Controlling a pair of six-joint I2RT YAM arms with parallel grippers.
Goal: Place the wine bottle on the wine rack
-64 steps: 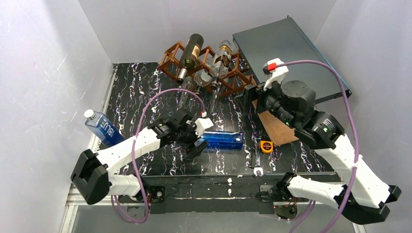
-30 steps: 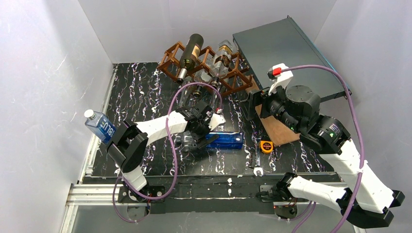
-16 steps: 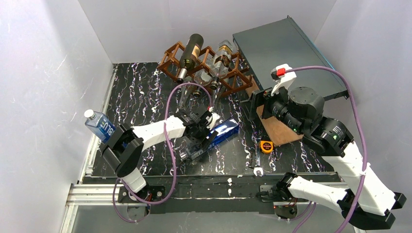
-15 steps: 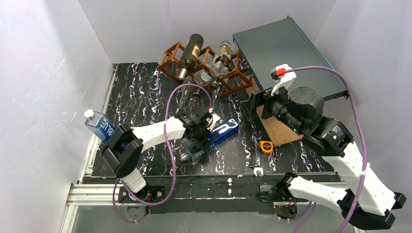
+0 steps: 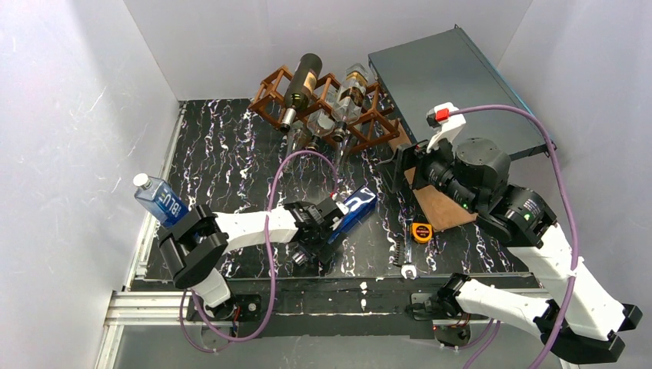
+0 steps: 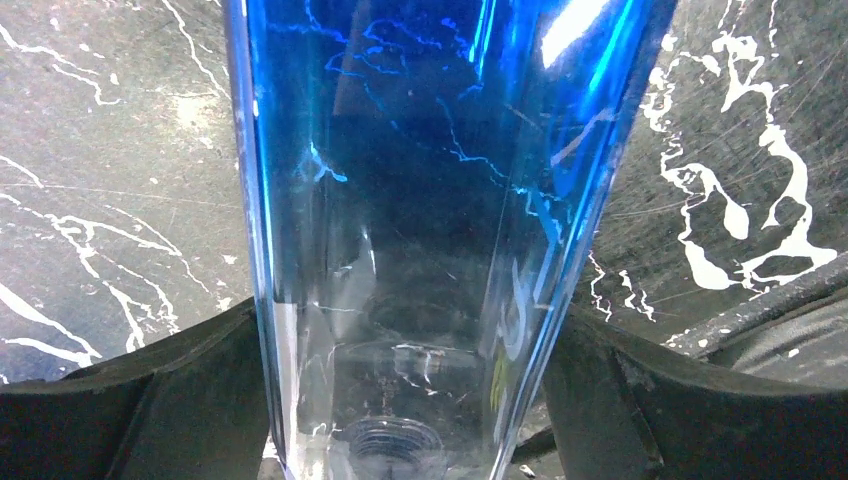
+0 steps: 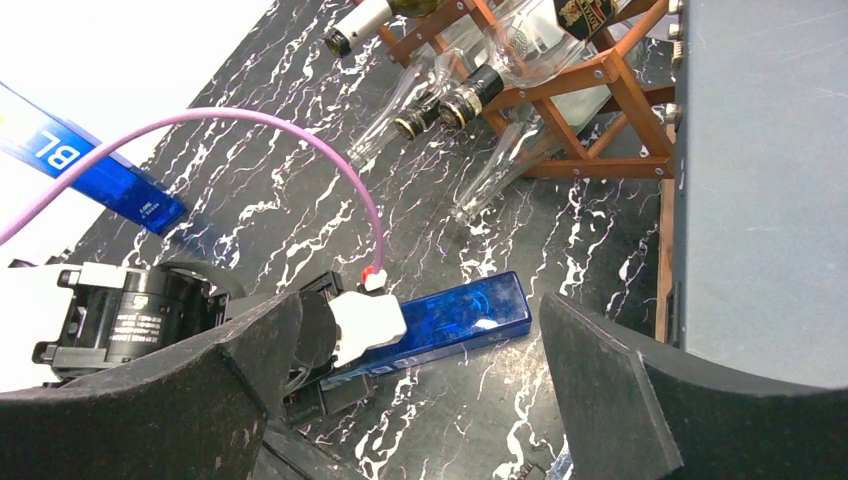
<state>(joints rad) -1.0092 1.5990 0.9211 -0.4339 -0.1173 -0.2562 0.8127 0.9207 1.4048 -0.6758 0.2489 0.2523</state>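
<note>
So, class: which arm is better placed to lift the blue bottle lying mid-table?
Left. Its pincer straddles the blue bottle near the neck; the right pincer hangs open, apart from it, nearer the wine rack.

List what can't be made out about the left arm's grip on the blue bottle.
- Top view: the left gripper hides its own fingertips beneath its body.
- Left wrist view: the blue bottle runs past the top and bottom edges; whether the fingers press it is unclear.
</note>
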